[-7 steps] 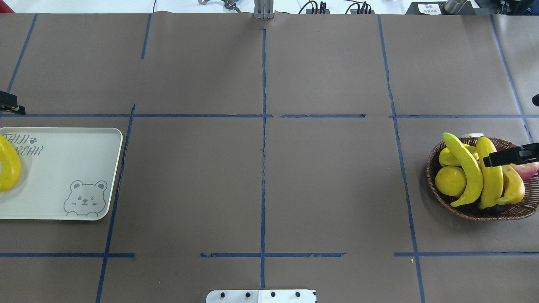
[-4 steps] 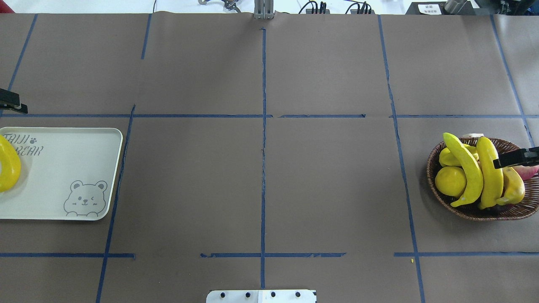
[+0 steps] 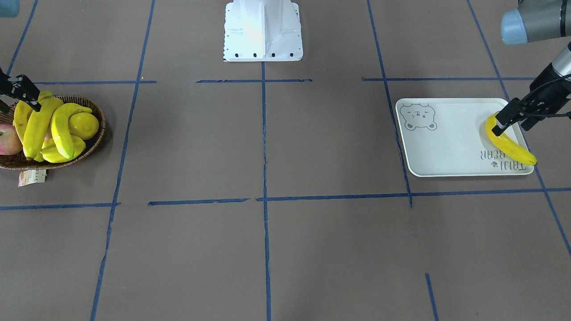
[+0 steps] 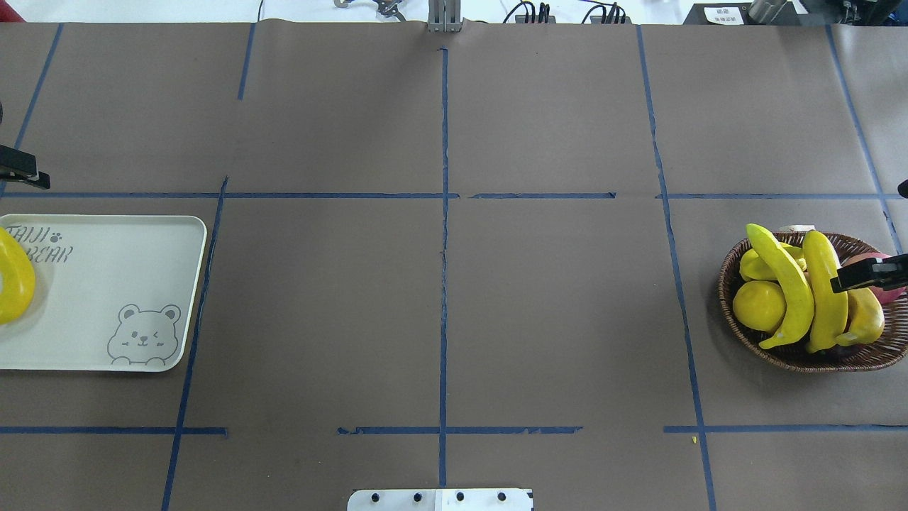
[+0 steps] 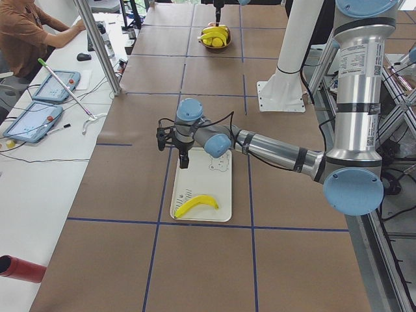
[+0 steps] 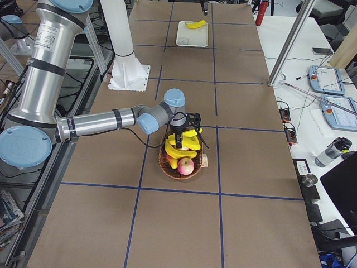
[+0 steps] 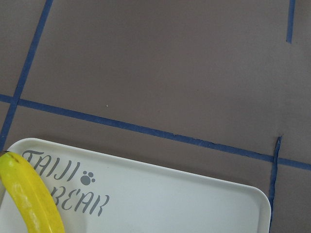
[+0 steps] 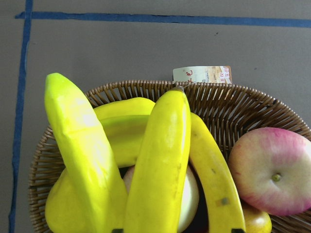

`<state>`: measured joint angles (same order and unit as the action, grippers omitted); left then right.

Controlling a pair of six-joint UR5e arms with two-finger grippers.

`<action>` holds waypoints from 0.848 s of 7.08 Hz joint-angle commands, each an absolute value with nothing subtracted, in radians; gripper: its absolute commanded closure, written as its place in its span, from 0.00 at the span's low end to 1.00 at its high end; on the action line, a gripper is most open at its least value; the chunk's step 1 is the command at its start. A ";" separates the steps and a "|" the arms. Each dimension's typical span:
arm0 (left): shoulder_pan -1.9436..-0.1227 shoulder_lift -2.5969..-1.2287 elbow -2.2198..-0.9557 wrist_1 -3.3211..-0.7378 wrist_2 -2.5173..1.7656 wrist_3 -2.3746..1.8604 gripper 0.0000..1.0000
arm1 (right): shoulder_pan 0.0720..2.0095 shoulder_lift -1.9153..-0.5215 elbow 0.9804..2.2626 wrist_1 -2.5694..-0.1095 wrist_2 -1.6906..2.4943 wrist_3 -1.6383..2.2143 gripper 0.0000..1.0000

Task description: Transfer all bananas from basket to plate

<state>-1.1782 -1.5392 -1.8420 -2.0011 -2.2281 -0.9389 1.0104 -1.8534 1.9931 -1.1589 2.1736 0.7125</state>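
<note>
One banana (image 3: 511,145) lies on the plate (image 3: 446,142) at the worktop's 9 o'clock, with the left hand (image 3: 511,127) spread and empty beside it. Three bananas (image 4: 826,291) are left in the basket (image 4: 731,312) at 3 o'clock, beneath the spread right hand (image 3: 18,91).

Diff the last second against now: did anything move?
The right gripper came down toward the basket, then shifted slightly toward the robot, jaws empty. The left gripper, the basket's bananas and the banana on the plate stayed put.
</note>
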 commanded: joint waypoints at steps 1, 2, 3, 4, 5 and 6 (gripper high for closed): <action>-1.178 -1.540 -1.839 -2.002 -2.227 -0.937 0.00 | 0.964 -1.845 1.985 -1.158 2.172 0.715 0.21; -1.178 -1.540 -1.841 -2.002 -2.227 -0.937 0.00 | 0.950 -1.845 1.980 -1.157 2.168 0.715 0.22; -1.177 -1.540 -1.839 -2.002 -2.227 -0.937 0.00 | 0.948 -1.845 1.971 -1.160 2.169 0.715 0.23; -1.177 -1.540 -1.841 -2.002 -2.227 -0.936 0.00 | 0.948 -1.845 1.951 -1.154 2.174 0.715 0.23; -1.178 -1.540 -1.841 -2.002 -2.229 -0.937 0.00 | 0.948 -1.845 1.950 -1.154 2.175 0.715 0.25; -1.178 -1.540 -1.841 -2.002 -2.229 -0.936 0.00 | 0.946 -1.845 1.947 -1.154 2.175 0.715 0.33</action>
<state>-1.1775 -1.5401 -1.8406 -2.0018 -2.2283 -0.9366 0.9481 -1.8454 1.9523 -1.1541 2.1742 0.7148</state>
